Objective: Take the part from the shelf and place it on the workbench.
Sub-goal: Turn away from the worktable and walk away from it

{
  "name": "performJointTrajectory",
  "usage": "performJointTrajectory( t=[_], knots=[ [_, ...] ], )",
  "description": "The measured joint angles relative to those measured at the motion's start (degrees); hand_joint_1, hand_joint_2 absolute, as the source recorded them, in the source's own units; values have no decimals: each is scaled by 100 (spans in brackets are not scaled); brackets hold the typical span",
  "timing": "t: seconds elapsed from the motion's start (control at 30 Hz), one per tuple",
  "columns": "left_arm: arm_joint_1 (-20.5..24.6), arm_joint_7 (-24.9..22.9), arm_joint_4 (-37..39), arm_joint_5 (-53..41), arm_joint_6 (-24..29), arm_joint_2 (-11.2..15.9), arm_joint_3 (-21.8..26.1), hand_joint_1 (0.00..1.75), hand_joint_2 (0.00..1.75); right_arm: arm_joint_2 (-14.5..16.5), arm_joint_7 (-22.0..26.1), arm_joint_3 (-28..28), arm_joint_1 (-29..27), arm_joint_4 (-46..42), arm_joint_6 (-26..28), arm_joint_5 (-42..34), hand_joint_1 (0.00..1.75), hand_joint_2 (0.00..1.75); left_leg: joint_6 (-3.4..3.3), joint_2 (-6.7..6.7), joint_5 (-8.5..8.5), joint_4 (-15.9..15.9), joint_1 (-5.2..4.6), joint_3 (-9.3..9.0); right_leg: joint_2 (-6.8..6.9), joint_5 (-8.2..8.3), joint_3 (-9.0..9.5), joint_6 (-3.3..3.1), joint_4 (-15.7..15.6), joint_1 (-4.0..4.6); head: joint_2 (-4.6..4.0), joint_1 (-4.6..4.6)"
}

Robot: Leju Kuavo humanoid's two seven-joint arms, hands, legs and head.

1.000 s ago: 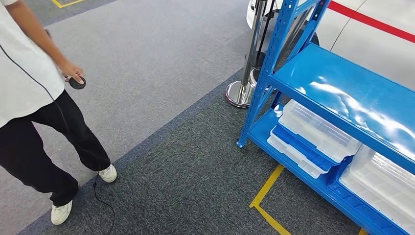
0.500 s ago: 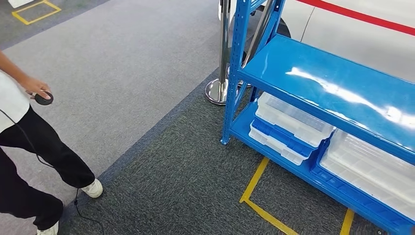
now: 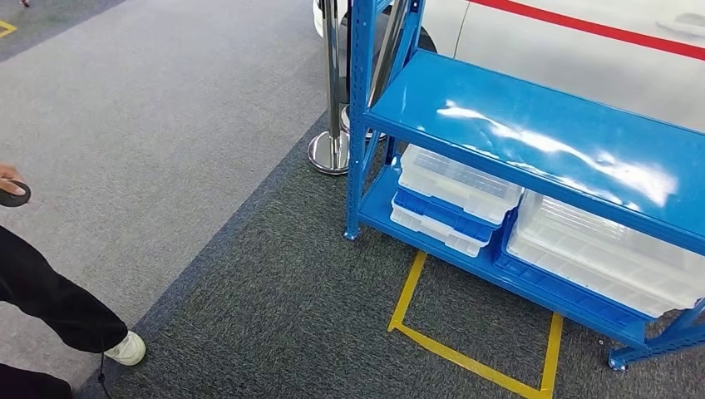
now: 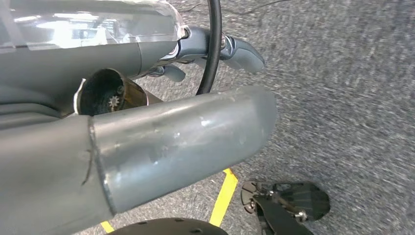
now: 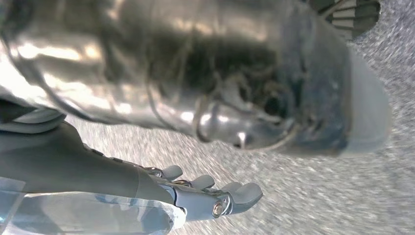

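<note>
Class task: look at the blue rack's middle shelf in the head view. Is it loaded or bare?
Bare, as far as shown. The middle shelf shows only glare; the clear bins sit on the shelf below it. Its far right end is cut off.

no readable text, labels, numbers

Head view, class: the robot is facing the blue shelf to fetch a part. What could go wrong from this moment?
1. A person stands close at the robot's left, holding a small black device; a turn or step could bump them.
2. The chrome stanchion stands right beside the blue shelf corner, so an arm could knock it.
3. The clear bins sit on the bottom level under the glossy shelf board, so reaching low there could be awkward.
</note>
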State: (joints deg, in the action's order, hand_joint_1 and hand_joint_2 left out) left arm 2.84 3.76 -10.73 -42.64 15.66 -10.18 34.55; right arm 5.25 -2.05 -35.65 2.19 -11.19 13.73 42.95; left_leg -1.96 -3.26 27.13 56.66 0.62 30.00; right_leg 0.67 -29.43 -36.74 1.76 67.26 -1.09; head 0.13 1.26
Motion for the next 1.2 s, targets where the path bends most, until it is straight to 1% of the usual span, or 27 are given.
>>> performJointTrajectory(
  t=[0.07, 0.1, 0.13, 0.2, 0.23, 0.3, 0.33, 0.37, 0.4, 0.43, 0.47, 0.5, 0.57, 0.6, 0.63, 0.7, 0.77, 0.8, 0.87, 0.9, 0.93, 0.97, 1.0, 1.07, 1.1, 1.13, 1.2],
  knots=[
    [10, -1, 0, -1, -2, 0, 9, 0, 0, -1, 9, -7, 6, -1, 1, 0, 0, 0, 56, -86, 46, 32, -23, -20, 151, 237, 375, -58, -692, 33, 0, -1],
    [15, -1, 0, -2, -3, 1, 11, 0, 0, -1, 16, -9, 10, -1, 1, 2, 0, 0, 89, -120, 62, 42, -33, -32, 187, 260, 444, -92, -840, 52, 0, -2],
    [25, -1, 0, -3, -4, 2, 14, 0, 0, -1, 23, -11, 12, -1, 1, 4, 0, 0, 122, -152, 70, 42, -43, -44, 172, 248, 438, -126, -856, 72, 0, -3],
    [46, 1, -2, -8, -5, 5, 18, 0, 0, 1, 36, -19, 6, 0, 1, 13, 0, 0, 188, -193, 90, 50, -38, -73, 82, 271, 431, -189, -884, 56, 0, -4],
    [53, 2, -3, -12, -5, 6, 19, 0, 0, 4, 40, -25, 6, 0, 1, 18, 0, 0, 221, -136, 154, 117, -32, -59, 43, 287, 437, -228, -902, 37, 0, -5],
    [49, 5, -4, -19, -7, 8, 23, 0, 0, 11, 45, -38, 13, 0, 1, 25, 0, 0, 273, 91, 465, 580, -10, 134, -36, 320, 443, -293, -934, 4, 0, -12],
    [44, 7, -4, -20, -7, 8, 25, 0, 0, 13, 46, -45, 17, 0, 1, 26, 0, 0, 289, 199, 675, 970, -3, 313, -80, 328, 429, -311, -933, 6, 0, -15],
    [36, 7, -4, -20, -8, 8, 28, 0, 0, 13, 46, -54, 19, 0, 1, 26, 0, 0, 300, 251, 845, 1369, 2, 503, -131, 332, 414, -318, -925, 12, 0, -16],
    [25, 7, -4, -20, -8, 8, 32, 0, 0, 13, 46, -61, 18, 0, 1, 27, 0, 0, 304, 269, 920, 1653, 4, 643, -189, 334, 401, -322, -913, 19, 0, -16],
    [16, 8, -4, -20, -8, 8, 38, 0, 0, 13, 46, -67, 17, 0, 0, 31, 0, 0, 300, 275, 870, 1721, 4, 687, -255, 334, 391, -321, -896, 23, 0, -16],
    [9, 11, -4, -20, -8, 8, 45, 0, 0, 13, 46, -73, 17, 0, 0, 35, 0, 0, 288, 287, 706, 1551, 4, 619, -324, 332, 386, -318, -878, 26, 0, -16],
    [8, 15, -4, -20, -9, 9, 51, 0, 0, 15, 46, -77, 18, 0, 0, 40, 0, 0, 267, 325, 475, 1181, 4, 455, -391, 329, 385, -315, -862, 28, 0, -16],
    [11, 27, -4, -28, -10, 18, 61, 0, 0, 22, 46, -83, 22, 0, 0, 46, 0, 0, 214, 512, 161, 405, 2, 111, -508, 330, 373, -292, -838, 30, 0, -16],
    [16, 32, -4, -34, -10, 23, 63, 0, 0, 27, 48, -86, 24, 0, 0, 48, 0, 0, 195, 579, 104, 185, -4, 23, -553, 336, 359, -265, -832, 30, 0, -15],
    [26, 36, -4, -42, -11, 28, 66, 0, 0, 30, 49, -90, 22, 0, 0, 49, 0, 0, 181, 614, 108, 103, -14, -2, -592, 347, 344, -229, -835, 26, 0, -16],
    [45, 39, -4, -52, -11, 32, 68, 0, 0, 28, 50, -99, 8, 0, 0, 51, 0, 0, 138, 533, 71, 65, -12, -5, -657, 374, 327, -146, -857, 23, 0, -16],
    [50, 42, -4, -56, -11, 33, 70, 0, 0, 22, 55, -103, 1, 0, 1, 54, 0, 0, 59, 421, 7, -9, 17, -30, -519, 270, 256, -98, -721, 33, 0, -11],
    [47, 44, -4, -58, -11, 32, 71, 0, 0, 19, 57, -104, 8, 0, 1, 56, 0, 0, 26, 357, -22, -42, 34, -32, -394, 120, 148, -84, -488, 38, 0, -6],
    [28, 48, -4, -61, -13, 32, 72, 0, 0, 19, 61, -104, 27, 0, 1, 61, 0, 0, 3, 230, -35, -47, 22, -17, -183, -262, -193, -57, 230, 30, 0, 2],
    [18, 48, -4, -61, -13, 32, 73, 0, 0, 20, 63, -104, 31, 0, 0, 64, 0, 0, 3, 161, -31, -39, 17, -8, -143, -376, -338, -40, 542, 25, 0, 3],
    [13, 49, -4, -61, -13, 32, 74, 0, 0, 20, 64, -105, 30, 0, 0, 68, 0, 0, 4, 97, -24, -29, 14, -2, -119, -387, -400, -26, 686, 20, 0, 2],
    [16, 51, -4, -61, -12, 32, 75, 0, 0, 19, 65, -105, 25, 0, 0, 73, 0, 0, 11, 36, -12, -16, 14, 0, -95, -287, -344, -17, 605, 13, 0, 3],
    [22, 54, -4, -61, -13, 30, 75, 0, 0, 15, 66, -106, 20, 0, 0, 78, 0, 0, 24, -17, 4, 1, 15, -4, -57, -109, -179, -14, 311, 5, 0, 4],
    [33, 63, -4, -61, -14, 26, 75, 0, 0, 5, 72, -107, 23, 0, 0, 87, 0, 0, 77, -115, 54, 46, 0, -14, 126, 178, 225, -37, -457, 9, 0, 5],
    [37, 69, -4, -62, -14, 24, 75, 0, 0, 1, 79, -107, 32, -1, 0, 91, 0, 0, 111, -153, 78, 62, -15, -17, 188, 236, 342, -68, -691, 19, 0, 3],
    [42, 77, -4, -62, -14, 23, 75, 0, 0, 0, 90, -107, 39, -1, 0, 95, 0, 0, 148, -192, 100, 72, -29, -22, 220, 236, 384, -102, -795, 33, 0, 2],
    [59, 90, -4, -63, -14, 22, 76, 0, 0, 0, 109, -107, 38, -2, 0, 99, 0, 0, 212, -260, 124, 68, -37, -60, 133, 234, 372, -177, -792, 44, 0, 0]
  ],
)
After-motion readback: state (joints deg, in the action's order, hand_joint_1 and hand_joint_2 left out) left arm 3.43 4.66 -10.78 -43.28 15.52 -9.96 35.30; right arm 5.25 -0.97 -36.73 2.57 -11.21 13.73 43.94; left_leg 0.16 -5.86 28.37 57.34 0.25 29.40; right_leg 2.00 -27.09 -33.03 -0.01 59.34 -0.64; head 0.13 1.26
